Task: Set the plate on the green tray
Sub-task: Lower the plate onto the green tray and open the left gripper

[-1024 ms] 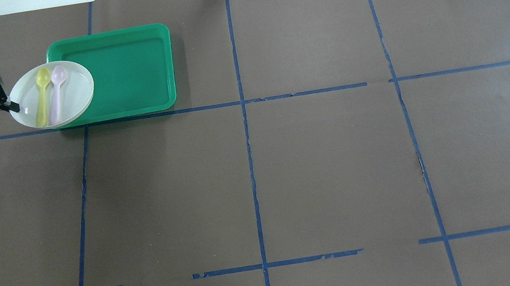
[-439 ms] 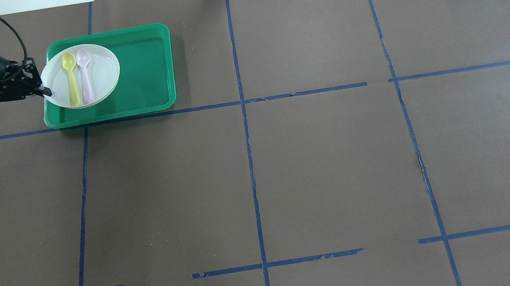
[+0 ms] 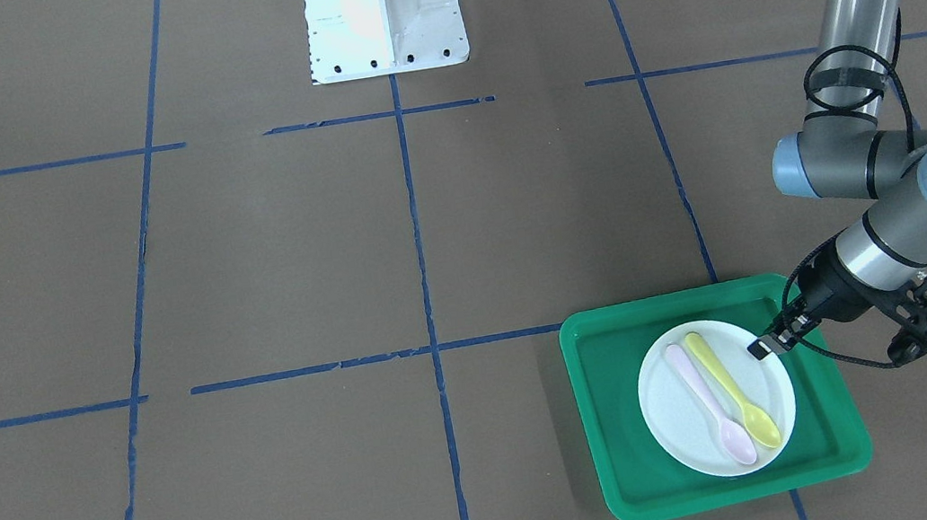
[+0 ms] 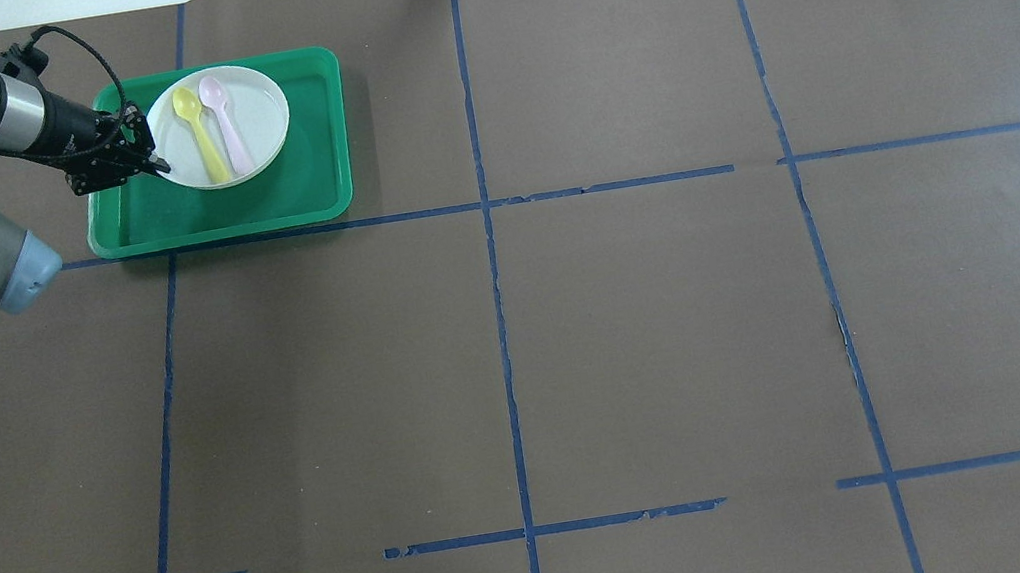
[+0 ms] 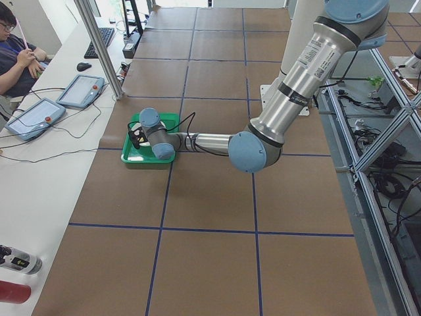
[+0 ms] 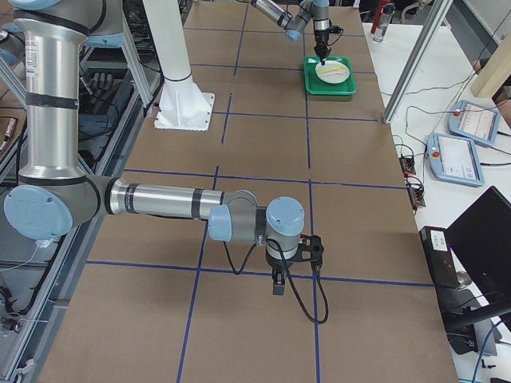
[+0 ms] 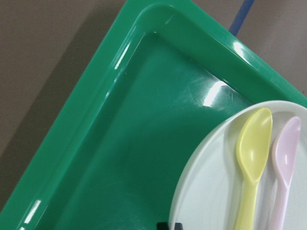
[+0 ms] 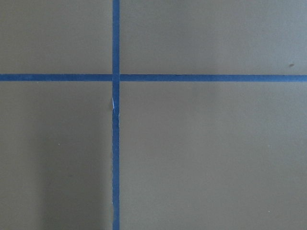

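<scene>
1. Brown paper gridded with blue tape covers everything. From across it, the left claw is pinched narrow on the rim of the plate, which spreads out from its fingertips over the tray. My guess is the job is nearly done: lower it level until it lies flat, then let go gently so the yellow spoon and pink spoon don't slide.
2. From above, the plate stretches from the claw's tips toward the tray's far rim. I can't tell whether it has touched down.
3. From the left end, the wrist hides most of the plate.
4. From the right end, the right claw hangs low over paper, well apart from the tray. I can't tell if it's wide or narrow.
5. Left wrist camera: the plate is small, round, white and shallow-rimmed, with the spoons side by side, right at the claw.
6. Right wrist camera: only paper and tape.
</scene>
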Robot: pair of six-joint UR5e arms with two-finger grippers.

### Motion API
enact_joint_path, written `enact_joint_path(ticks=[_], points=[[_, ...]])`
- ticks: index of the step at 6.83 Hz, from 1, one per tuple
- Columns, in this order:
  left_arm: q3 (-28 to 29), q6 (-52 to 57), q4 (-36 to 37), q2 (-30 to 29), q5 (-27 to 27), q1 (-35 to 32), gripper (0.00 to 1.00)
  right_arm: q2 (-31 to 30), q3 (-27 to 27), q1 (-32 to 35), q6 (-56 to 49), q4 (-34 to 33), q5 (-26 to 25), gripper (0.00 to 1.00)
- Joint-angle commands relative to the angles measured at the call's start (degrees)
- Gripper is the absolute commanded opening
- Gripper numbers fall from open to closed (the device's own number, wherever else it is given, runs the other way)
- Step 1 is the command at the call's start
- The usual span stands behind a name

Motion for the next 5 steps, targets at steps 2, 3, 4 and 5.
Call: enact_joint_path(ticks=[2,3,4,5], points=[[0.4,0.4,-2.9,0.6,-0.1,0.1,1.0,0.0,0.0,0.0,0.0,0.0,0.0,1.0],[0.0,0.4,-3.0,1.0,-0.4,0.1,1.0,0.0,0.0,0.0,0.0,0.1,0.0,1.0],[-0.6,0.3,-2.9,1.5,-0.6,0.1,1.0,0.0,0.0,0.0,0.0,0.0,0.0,1.0],[-2.0,0.6,-2.8,1.6,-0.6,-0.2,1.0,0.0,0.0,0.0,0.0,0.0,0.0,1.0]])
